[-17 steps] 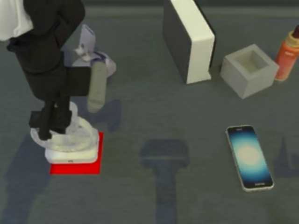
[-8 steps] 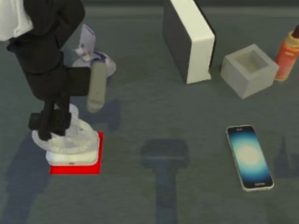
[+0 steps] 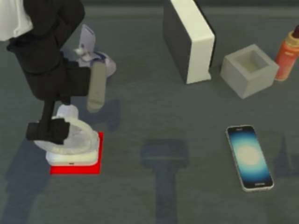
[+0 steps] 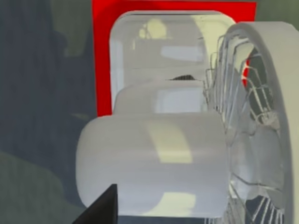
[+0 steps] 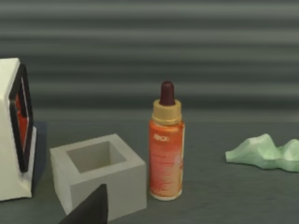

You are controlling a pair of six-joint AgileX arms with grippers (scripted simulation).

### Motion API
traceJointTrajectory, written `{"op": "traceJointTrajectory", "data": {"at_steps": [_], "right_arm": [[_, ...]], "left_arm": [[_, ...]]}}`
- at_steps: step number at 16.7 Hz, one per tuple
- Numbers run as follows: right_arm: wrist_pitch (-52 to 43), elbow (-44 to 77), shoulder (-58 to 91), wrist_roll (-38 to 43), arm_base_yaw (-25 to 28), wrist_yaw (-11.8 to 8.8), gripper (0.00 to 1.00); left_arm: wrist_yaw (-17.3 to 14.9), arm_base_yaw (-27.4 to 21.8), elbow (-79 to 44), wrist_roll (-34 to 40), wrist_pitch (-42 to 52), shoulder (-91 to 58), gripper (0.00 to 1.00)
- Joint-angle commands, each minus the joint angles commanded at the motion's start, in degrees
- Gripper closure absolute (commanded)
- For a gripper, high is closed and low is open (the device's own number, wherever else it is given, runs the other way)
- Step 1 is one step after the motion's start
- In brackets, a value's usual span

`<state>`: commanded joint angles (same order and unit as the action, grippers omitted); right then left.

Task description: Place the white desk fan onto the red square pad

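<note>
The white desk fan (image 3: 78, 141) stands upright with its rounded-square base on the red square pad (image 3: 74, 169), at the table's front left. Red shows along the pad's front and right edges. My left gripper (image 3: 46, 131) hovers at the fan's left rear, open and off the motor housing. In the left wrist view the fan (image 4: 154, 163) fills the picture over the pad (image 4: 102, 56), and one dark finger (image 4: 103, 209) shows beside the housing. My right gripper (image 5: 145, 220) is parked out of the top view, open, with one finger (image 5: 93, 207) showing.
Behind the fan is a pale translucent stand (image 3: 91, 58). A white-and-dark slab box (image 3: 189, 37), a grey open cube (image 3: 249, 70) and an orange dropper bottle (image 3: 288, 53) stand at the back right. A phone (image 3: 249, 157) lies at front right. A green crumpled lump (image 5: 264, 151) lies beyond the bottle.
My left gripper has let go of the fan's motor housing and drawn back toward the front left, uncovering the housing. The fan has stayed on the pad.
</note>
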<state>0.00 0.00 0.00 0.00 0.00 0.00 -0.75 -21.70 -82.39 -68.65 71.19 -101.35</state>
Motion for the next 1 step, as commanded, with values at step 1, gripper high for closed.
{"op": "traceJointTrajectory", "data": {"at_steps": [1], "right_arm": [[0.00, 0.00, 0.00, 0.00, 0.00, 0.00, 0.00]], "left_arm": [[0.00, 0.00, 0.00, 0.00, 0.00, 0.00, 0.00]]}}
